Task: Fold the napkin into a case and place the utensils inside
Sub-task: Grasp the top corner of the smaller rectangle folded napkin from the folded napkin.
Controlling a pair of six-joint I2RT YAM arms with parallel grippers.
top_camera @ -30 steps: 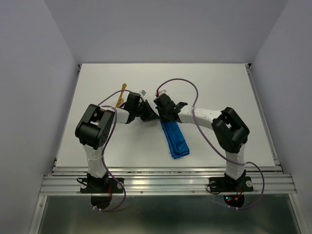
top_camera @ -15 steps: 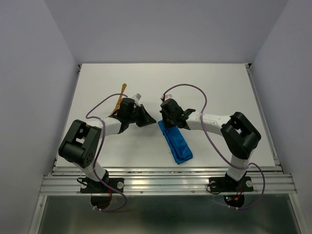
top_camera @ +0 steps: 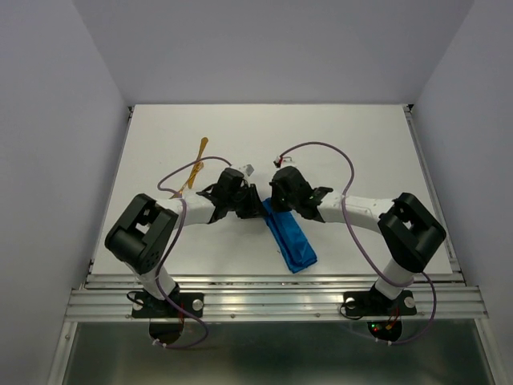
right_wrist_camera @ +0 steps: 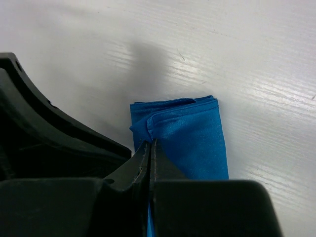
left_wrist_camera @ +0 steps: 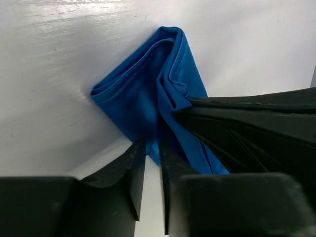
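Observation:
The bright blue napkin, folded into a narrow case, lies slanted on the white table between the two arms. My right gripper is at its far end, shut on a folded corner of the napkin; the jaws meet with blue cloth between them. My left gripper comes in from the left at the same end. Its jaws stand a little apart, open, tips at the edge of the napkin. The golden-orange utensils lie on the table further back left, untouched.
Purple cables loop over both forearms above the table. A metal rail runs along the near edge by the arm bases. Grey walls enclose the table on three sides.
My left gripper has shifted slightly toward the near edge, staying by the napkin's far end and its jaws have parted. The right gripper and the napkin have shifted slightly toward the near edge.

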